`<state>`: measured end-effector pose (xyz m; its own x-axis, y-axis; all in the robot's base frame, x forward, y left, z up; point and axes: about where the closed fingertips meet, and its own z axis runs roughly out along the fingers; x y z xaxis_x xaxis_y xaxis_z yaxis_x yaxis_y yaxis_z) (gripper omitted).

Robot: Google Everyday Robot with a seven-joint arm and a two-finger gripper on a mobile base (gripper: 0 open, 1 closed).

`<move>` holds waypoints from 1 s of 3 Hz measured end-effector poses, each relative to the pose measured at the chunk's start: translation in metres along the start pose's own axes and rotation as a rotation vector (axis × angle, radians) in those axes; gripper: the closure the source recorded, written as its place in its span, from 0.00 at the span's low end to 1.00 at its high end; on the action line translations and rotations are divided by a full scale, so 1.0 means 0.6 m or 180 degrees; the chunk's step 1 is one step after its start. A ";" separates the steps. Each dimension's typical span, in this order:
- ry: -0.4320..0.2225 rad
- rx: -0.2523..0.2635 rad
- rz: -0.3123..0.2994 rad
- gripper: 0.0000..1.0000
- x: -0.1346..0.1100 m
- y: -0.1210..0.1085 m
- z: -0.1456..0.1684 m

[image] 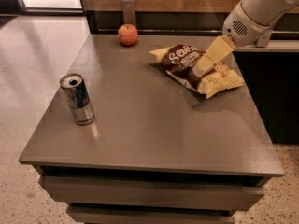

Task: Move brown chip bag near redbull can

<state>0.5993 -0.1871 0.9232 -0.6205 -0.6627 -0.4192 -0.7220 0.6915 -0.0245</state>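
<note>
The brown chip bag [189, 64] lies flat at the back right of the grey table [145, 125], dark brown centre with white script, pale yellow ends. The redbull can [77, 99] stands upright near the table's left edge, far from the bag. My gripper [202, 69] hangs from the white arm [254, 13] at the upper right. Its cream fingers point down and left over the bag's right half, tips well above the bag.
An orange-red apple [127, 34] sits at the table's back edge, left of the bag. A dark counter [275, 92] stands to the right of the table. Shiny floor [32, 55] lies to the left.
</note>
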 end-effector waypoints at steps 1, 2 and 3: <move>-0.0039 -0.0093 0.0125 0.00 -0.031 -0.035 0.049; -0.0015 -0.0267 0.0093 0.00 -0.054 -0.043 0.099; 0.0060 -0.0446 0.0058 0.18 -0.055 -0.041 0.144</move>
<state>0.6639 -0.1575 0.8592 -0.6386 -0.6567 -0.4011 -0.7454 0.6574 0.1104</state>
